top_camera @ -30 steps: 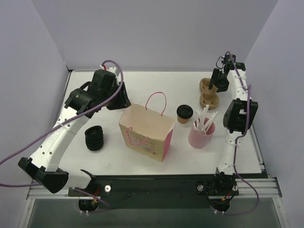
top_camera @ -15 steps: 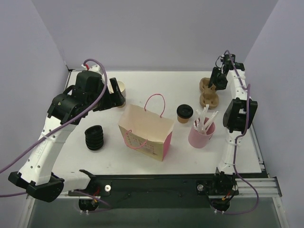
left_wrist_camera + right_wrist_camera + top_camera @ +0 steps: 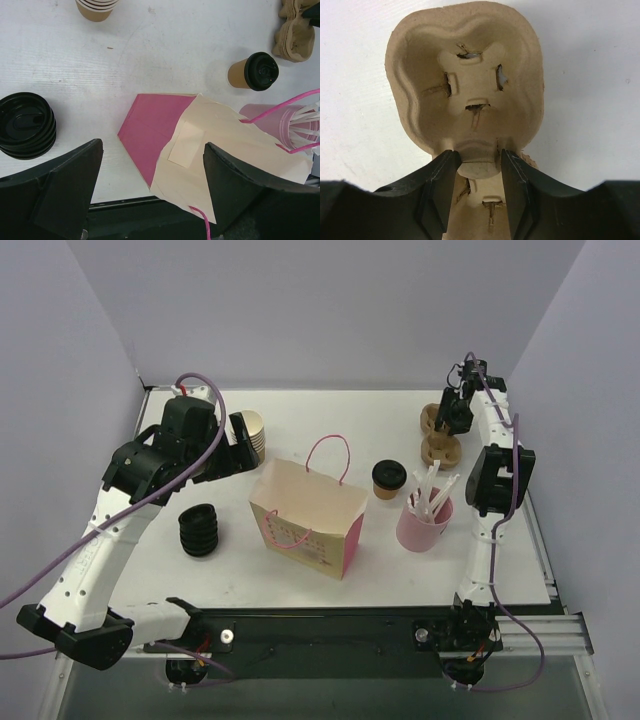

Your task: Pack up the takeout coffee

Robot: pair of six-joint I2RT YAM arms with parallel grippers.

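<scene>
Right gripper (image 3: 476, 160) clamped the carrier (image 3: 465, 75) by its divider; a level lift clear of the coffee (image 3: 252, 71) seemed best. Left gripper (image 3: 151, 150) hung wide open.

Takeout coffee (image 3: 388, 478): clear overhead, lid uncovered. To its left runs a narrow strip of bare tabletop (image 3: 380, 532), then the paper bag (image 3: 308, 515), whose pink handle loop stands upright on that side. Near-right, the pink cup (image 3: 424, 525) stands just beside the coffee, and its white straws fan up with tips near the lid. Behind-right sits the pulp cup carrier (image 3: 438, 437), with the right hand (image 3: 474, 165) clasping its centre ridge. The back centre of the tabletop is wide and bare. Left hand (image 3: 152, 180), fingers spread wide, hangs over the bag's left end. Black lid stack (image 3: 200, 530) flanks it near-left, tan cup stack (image 3: 251, 432) just behind.
</scene>
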